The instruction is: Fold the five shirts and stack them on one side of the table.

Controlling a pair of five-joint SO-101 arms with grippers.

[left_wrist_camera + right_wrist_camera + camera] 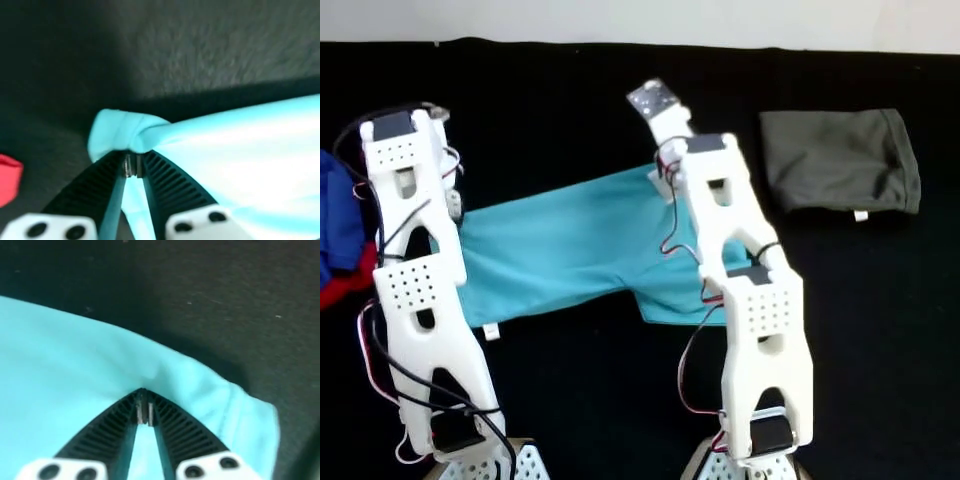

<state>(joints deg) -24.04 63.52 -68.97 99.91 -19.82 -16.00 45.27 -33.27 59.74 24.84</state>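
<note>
Firmly, left fingers (170,186) and right fingers (176,431) clamp teal shirt (570,245), grey shirt (840,160) apart

My left arm (420,290) and right arm (765,310) are chunky white printed shells with grids of little holes, black motors at the joints, plus red, black and white cables looping alongside. Left gripper (132,167) and right gripper (144,412): black ribbed fingers (172,187), white bases with dark screw holes.

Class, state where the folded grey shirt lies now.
High view: the grey shirt lies on the table at the far right, apart from the teal shirt at centre.
</note>
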